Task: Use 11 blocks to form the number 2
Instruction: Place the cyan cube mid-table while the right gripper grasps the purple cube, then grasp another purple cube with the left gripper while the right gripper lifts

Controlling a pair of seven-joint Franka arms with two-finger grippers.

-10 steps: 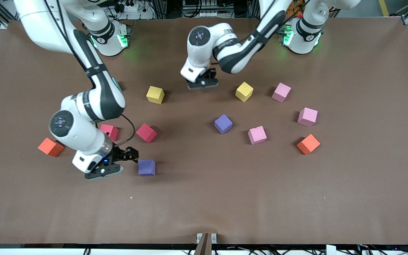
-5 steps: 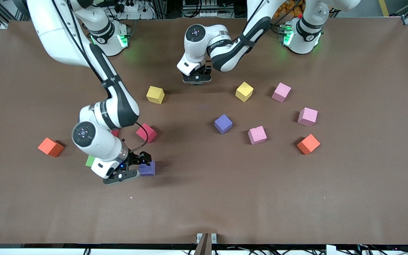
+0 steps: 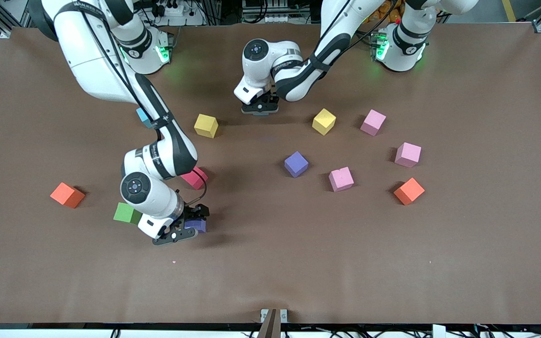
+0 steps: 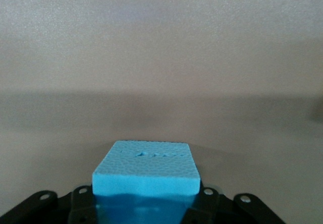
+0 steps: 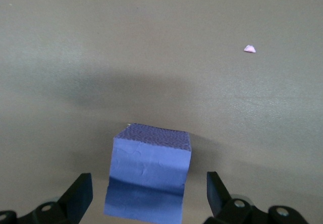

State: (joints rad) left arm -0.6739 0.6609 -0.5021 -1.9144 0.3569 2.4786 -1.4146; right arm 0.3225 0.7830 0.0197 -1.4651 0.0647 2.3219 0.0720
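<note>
Twelve blocks show scattered singly over the brown table (image 3: 298, 272), none touching another. The right gripper (image 3: 192, 225) is still coming down above the table toward the right arm's end, its fingers (image 5: 78, 193) spread wide on either side of a purple block (image 5: 150, 171), with a gap showing on each side, so nothing is clamped. Just beside it lies the green block (image 3: 126, 212), and the red block (image 3: 195, 178) sits farther from the front camera. The left gripper (image 3: 260, 107) is low over the table between the two yellow blocks (image 3: 205, 125); a blue block (image 4: 146, 166) sits right at it in the left wrist view, though whether that block is gripped cannot be told. A second blue block (image 3: 142, 116) peeks out from under the right arm. Toward the left arm's end lie the other purple block (image 3: 296, 164), three pink blocks (image 3: 341, 179) and an orange block (image 3: 409, 190); another orange block (image 3: 67, 195) lies alone at the right arm's end
</note>
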